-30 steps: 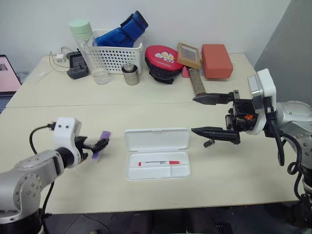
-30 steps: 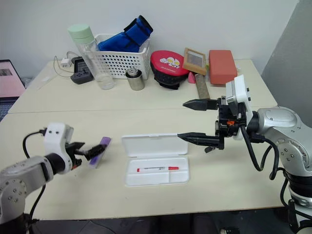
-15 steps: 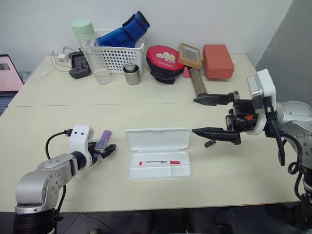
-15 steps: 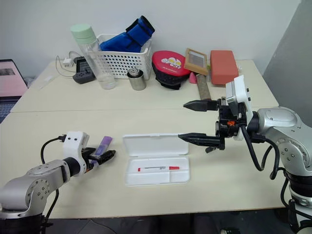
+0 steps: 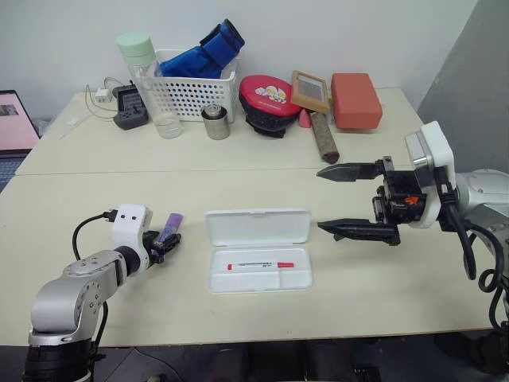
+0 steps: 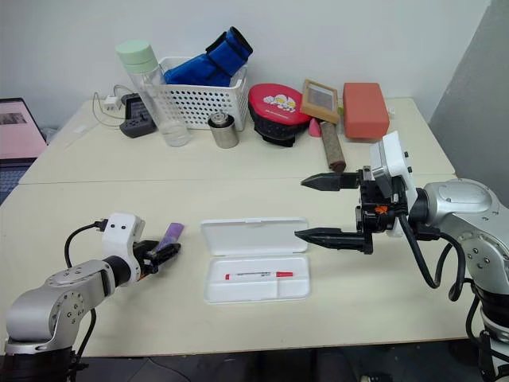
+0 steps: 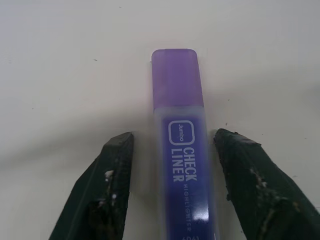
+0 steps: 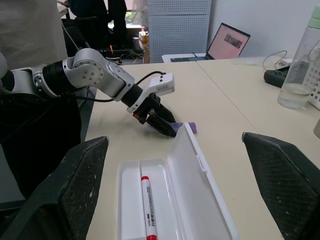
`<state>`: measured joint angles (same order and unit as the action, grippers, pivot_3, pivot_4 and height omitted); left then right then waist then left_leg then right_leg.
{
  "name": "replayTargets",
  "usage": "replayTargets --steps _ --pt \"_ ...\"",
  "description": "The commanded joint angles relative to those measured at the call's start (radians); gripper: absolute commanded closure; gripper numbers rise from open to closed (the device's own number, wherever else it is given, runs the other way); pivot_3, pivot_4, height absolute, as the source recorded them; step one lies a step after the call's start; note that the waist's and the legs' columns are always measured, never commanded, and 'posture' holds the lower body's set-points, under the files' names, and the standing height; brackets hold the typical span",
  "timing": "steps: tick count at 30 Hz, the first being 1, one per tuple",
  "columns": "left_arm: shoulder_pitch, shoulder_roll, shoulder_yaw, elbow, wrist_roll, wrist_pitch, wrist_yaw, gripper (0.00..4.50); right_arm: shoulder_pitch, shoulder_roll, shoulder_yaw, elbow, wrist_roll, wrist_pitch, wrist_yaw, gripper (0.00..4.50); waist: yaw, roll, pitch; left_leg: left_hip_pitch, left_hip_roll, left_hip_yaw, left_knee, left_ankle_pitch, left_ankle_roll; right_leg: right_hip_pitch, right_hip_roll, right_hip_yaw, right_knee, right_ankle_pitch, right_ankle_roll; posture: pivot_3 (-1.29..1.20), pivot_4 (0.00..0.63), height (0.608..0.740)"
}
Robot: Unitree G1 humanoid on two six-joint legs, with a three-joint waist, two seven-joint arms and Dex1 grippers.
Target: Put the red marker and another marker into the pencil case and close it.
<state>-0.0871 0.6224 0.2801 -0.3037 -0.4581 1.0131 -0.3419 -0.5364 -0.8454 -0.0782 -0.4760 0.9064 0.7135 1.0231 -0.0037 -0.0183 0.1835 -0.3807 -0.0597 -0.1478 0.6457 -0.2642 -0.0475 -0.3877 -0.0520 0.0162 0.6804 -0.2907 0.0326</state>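
Note:
The lilac highlighter [image 7: 180, 140] lies flat on the table, left of the pencil case [image 5: 257, 227]. My left gripper [image 5: 167, 241] straddles its near end. The fingers [image 7: 116, 165] stand on either side of the barrel, a thin gap showing at each. The white case is open, its lid laid back. The red marker [image 5: 260, 265] lies in the tray's long compartment and also shows in the right wrist view [image 8: 146, 202]. My right gripper [image 5: 321, 199] hovers above the table to the right of the case. It is wide open and empty, pointing toward the case.
Along the back of the table stand a white lattice basket [image 5: 191, 94] with a blue bundle, a clear bottle [image 5: 147, 79], a small metal can [image 5: 213, 122], a red pouch [image 5: 266, 95], a brush [image 5: 322, 135] and an orange box [image 5: 354, 99]. A laptop [image 5: 12, 123] sits far left.
My left arm has swung in and lowered onto the highlighter, and its fingers have narrowed around the barrel. The right gripper stays open in about the same place.

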Motion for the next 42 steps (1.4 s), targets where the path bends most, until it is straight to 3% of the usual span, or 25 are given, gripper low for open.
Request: replayTargets --steps 1,9,19,23,26,31,37,42 --pt "0.017 -0.017 -0.015 -0.002 -0.003 0.012 -0.01 2.29 -0.009 -0.013 -0.031 -0.029 0.016 -0.002 0.009 0.0 0.0 0.0 0.0 0.0 0.0 0.0 0.0 0.0 0.0 0.0 0.0 0.0 0.0 0.0 0.0 0.0 0.15 0.74" --pt "0.012 -0.029 -0.006 0.001 -0.001 0.011 -0.005 3.21 -0.008 -0.016 -0.03 -0.026 0.012 -0.004 0.014 0.0 0.001 0.0 0.0 0.0 0.0 0.0 0.0 0.0 0.0 0.0 0.0 0.0 0.0 0.0 0.0 0.0 0.15 0.74" --pt "-0.015 -0.007 -0.001 0.007 0.005 -0.008 -0.019 3.26 0.003 -0.013 -0.036 -0.028 0.006 -0.01 0.007 0.0 0.001 0.0 0.0 0.0 0.0 0.0 0.0 0.0 0.0 0.0 0.0 0.0 0.0 0.0 0.0 0.0 0.15 0.74" --pt "-0.067 0.076 0.024 -0.054 -0.035 -0.081 -0.138 3.27 0.014 -0.024 -0.059 -0.029 0.012 -0.009 0.007 0.0 0.001 -0.001 0.001 -0.001 0.0 -0.001 0.0 0.0 0.0 0.0 0.0 0.0 0.0 0.0 0.0 0.0 0.15 0.74" --pt "-0.14 0.19 0.083 -0.145 -0.165 -0.101 -0.333 3.27 0.026 -0.032 -0.09 -0.028 0.021 -0.008 0.005 0.0 0.0 -0.003 0.002 -0.002 0.0 -0.002 0.0 0.0 0.0 -0.001 0.0 -0.001 0.0 0.0 0.0 0.0 0.15 0.74" --pt "-0.268 0.324 0.114 -0.165 -0.306 -0.074 -0.492 3.27 0.05 -0.033 -0.131 -0.04 0.034 -0.01 -0.008 0.0 -0.002 -0.002 0.002 -0.003 0.0 -0.001 -0.001 0.0 0.0 -0.001 0.0 -0.002 -0.002 0.0 0.0 0.0 0.15 0.74" --pt "-0.413 0.4 -0.003 -0.205 -0.418 -0.067 -0.661 3.27 0.099 -0.031 -0.175 -0.077 0.05 -0.011 -0.043 0.0 -0.005 -0.002 0.002 -0.002 0.001 0.001 -0.001 0.0 0.0 -0.001 0.001 -0.001 -0.002 0.0 0.0 0.0 0.15 0.74" --pt "-0.415 0.445 -0.165 -0.258 -0.377 -0.119 -0.781 3.27 0.143 -0.045 -0.229 -0.114 0.068 -0.006 -0.066 0.0 -0.011 -0.002 0.002 -0.001 0.001 0.004 -0.001 0.0 0.0 -0.001 0.001 -0.001 -0.001 0.0 0.0 0.0 0.15 0.74"
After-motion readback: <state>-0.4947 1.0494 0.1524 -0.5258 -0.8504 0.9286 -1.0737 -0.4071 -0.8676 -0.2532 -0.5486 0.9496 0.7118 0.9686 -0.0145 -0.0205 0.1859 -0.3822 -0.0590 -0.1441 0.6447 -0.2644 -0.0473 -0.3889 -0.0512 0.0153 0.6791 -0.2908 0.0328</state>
